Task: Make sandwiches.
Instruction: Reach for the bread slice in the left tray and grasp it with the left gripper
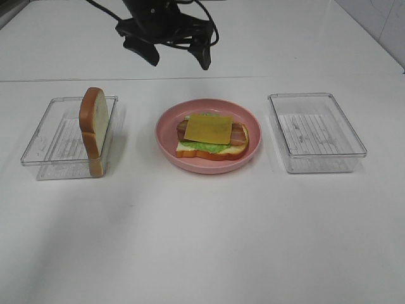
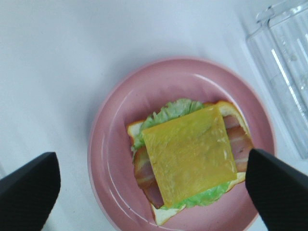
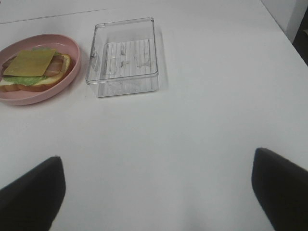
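In the centre of the frame the open sandwich (image 1: 211, 140), cheese (image 1: 209, 128) on top, lies on the pink plate (image 1: 169, 124), the left tool (image 2: 154, 180) wide and empty above it, so the upright bread slice (image 1: 93, 130) at left could topple if gripped carelessly.

open sandwich (image 1: 212, 137) lies flat, cheese on top; spare bread slice (image 1: 93, 130) apparently leans upright.

— Where is the left gripper (image 1: 179, 58)?
— Raised above the far middle of the table, pointing down, its two dark fingers (image 2: 29, 190) spread wide with nothing between them.
— And the right gripper (image 3: 156, 187)?
— Over the near right part of the table, jaws wide apart, holding nothing.
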Robot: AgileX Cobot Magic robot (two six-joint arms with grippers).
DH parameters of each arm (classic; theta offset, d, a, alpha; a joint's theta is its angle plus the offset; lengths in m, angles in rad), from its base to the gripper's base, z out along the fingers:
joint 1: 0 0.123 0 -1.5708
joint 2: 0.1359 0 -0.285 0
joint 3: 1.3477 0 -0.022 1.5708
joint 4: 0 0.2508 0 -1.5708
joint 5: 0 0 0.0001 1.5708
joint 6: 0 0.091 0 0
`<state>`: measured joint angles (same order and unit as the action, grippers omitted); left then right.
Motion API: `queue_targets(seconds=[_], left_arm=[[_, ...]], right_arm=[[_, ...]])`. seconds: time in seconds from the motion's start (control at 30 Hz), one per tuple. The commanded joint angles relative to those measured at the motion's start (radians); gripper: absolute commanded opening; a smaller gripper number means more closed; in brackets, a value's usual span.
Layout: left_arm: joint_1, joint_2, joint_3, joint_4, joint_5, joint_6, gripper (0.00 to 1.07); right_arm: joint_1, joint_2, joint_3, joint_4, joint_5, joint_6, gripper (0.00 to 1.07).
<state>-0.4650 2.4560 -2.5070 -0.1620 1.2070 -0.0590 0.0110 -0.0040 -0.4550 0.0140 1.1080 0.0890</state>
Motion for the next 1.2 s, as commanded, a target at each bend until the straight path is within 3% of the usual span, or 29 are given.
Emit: queue_targets(seconds=[0.03, 0.13, 0.2, 0.27, 0.37, 0.7, 0.9, 1.2], left_arm=[[-0.006, -0.054, -0.024, -0.001, 0.112, -0.012, 1.02], [-0.002, -0.068, -0.010, 0.007, 0.112, -0.016, 1.02], [0.024, -0.144, 0.086, 0.066, 0.112, -0.043, 1.02], [0.034, -0.171, 0.116, 0.071, 0.112, -0.045, 1.02], [0.076, -0.283, 0.273, 0.075, 0.112, -0.044, 1.02], [0.169, -0.440, 0.538, 0.090, 0.112, -0.037, 1.02], [0.173, -0.430, 0.639, 0.057, 0.112, -0.037, 1.02], [0.173, -0.362, 0.652, 0.036, 0.112, -0.032, 1.02]], right_arm=[[-0.005, -0.031, 0.001, 0.003, -0.009, -0.004, 0.98], [-0.005, -0.031, 0.001, 0.003, -0.009, -0.004, 0.98], [-0.005, -0.031, 0.001, 0.003, -0.009, -0.004, 0.98], [-0.005, -0.031, 0.001, 0.003, -0.009, -0.004, 0.98], [-0.005, -0.031, 0.001, 0.003, -0.009, -0.004, 0.98], [-0.005, -0.031, 0.001, 0.003, -0.009, -0.004, 0.98], [-0.005, -0.031, 0.001, 0.003, -0.009, -0.004, 0.98], [-0.005, -0.031, 0.001, 0.003, -0.009, -0.004, 0.98]])
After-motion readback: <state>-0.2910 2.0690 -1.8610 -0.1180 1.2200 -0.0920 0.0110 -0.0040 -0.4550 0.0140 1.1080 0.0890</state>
